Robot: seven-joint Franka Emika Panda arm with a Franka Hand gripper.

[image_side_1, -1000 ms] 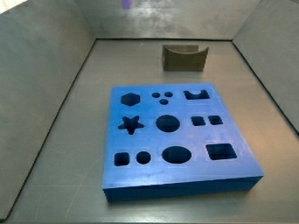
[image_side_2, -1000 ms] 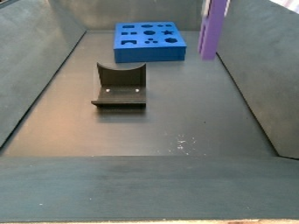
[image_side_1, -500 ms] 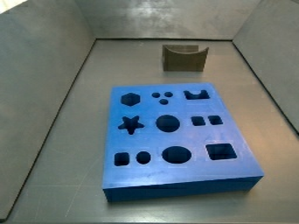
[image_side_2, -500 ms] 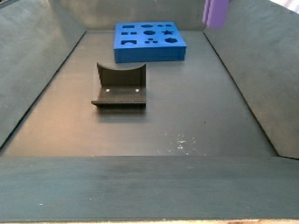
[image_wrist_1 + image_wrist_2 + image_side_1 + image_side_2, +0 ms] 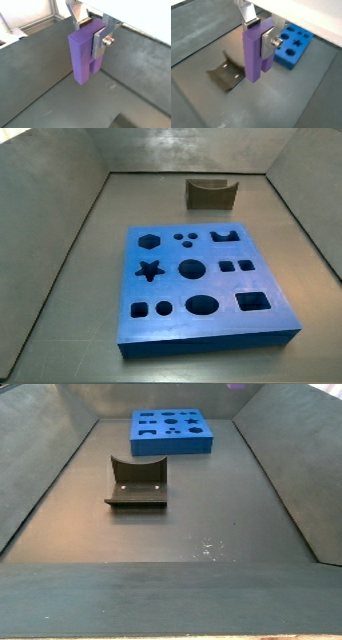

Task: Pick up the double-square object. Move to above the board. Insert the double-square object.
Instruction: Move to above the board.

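High above the floor, in a wrist view, the gripper [image 5: 93,31] is clamped on the double-square object [image 5: 85,54]. One silver finger [image 5: 102,40] lies flat against the block's side near its upper end; the light purple block hangs upright, its two square prongs pointing down. Only grey floor and wall show beneath it here, so the board is not under it in this picture.

In a wrist view looking further out, the gripper [image 5: 260,33] holds the same purple block [image 5: 256,51] upright, well clear of everything below. The board [image 5: 292,46] lies on the floor off to one side and behind the block, with its dark cut-outs showing, and the fixture [image 5: 228,76] stands on the floor to the other side.

In a side view the blue board [image 5: 203,283] fills the middle, every hole empty, including the pair of small squares. The fixture [image 5: 210,194] stands behind it. Neither gripper nor block is in this frame.

In a side view from the opposite end, the fixture [image 5: 136,484] is nearer and the board [image 5: 171,432] farther. A sliver of purple at the top edge may be the block's tip; I cannot be sure.

By my judgement the pick-up is done. Carrying the block over the board and inserting it are still to come.
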